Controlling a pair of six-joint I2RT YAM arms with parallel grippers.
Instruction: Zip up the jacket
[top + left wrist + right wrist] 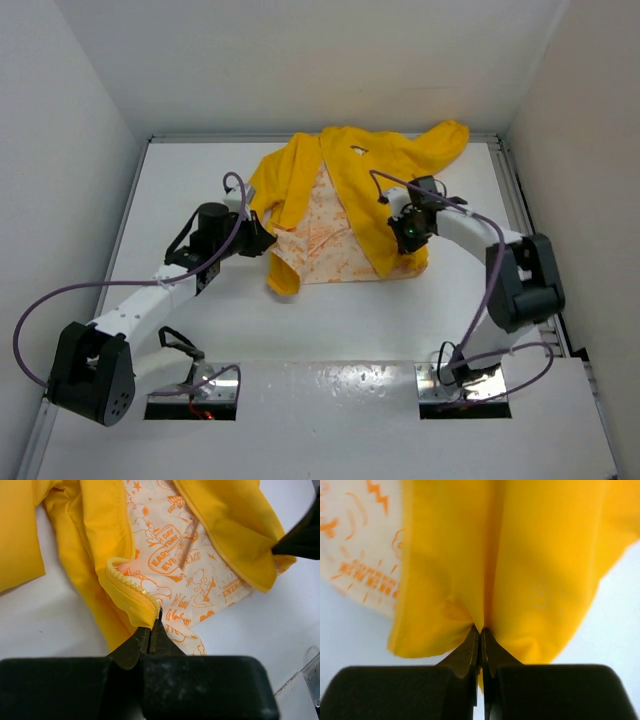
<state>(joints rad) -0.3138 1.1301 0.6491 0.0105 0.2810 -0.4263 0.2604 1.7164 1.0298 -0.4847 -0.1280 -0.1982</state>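
Jacket (350, 195) of bright yellow fabric is seen lying open on the white worktop (400, 320), toward 12 o'clock in the top view. Its collar is turned away from the arm bases and its hem toward 6 o'clock, and the pale, orange-printed lining (330, 235) is exposed between the two front panels. The garment is judged to be light, limp and easily bunched. No shape will be held by the cloth, so each front edge would have to be kept taut while the zipper halves are brought together. The stitched zipper tapes at the hem corners are judged the firmest places to be gripped, rather than loose cloth.

The left end effector (152, 627) is closed tightly on the lower end of one zipper tape, at the 9 o'clock side of the garment. The right end effector (481, 632) is pinched shut on a fold of yellow fabric at the 3 o'clock side.

The overall lay and the gap between the panels are given only by the top view. The plastic zipper teeth (125, 580) are shown only by the left wrist view. Only bunched cloth and part of the cartoon print are shown by the right wrist view, and whether zipper tape is caught there cannot be told. No slider can be made out in any view.
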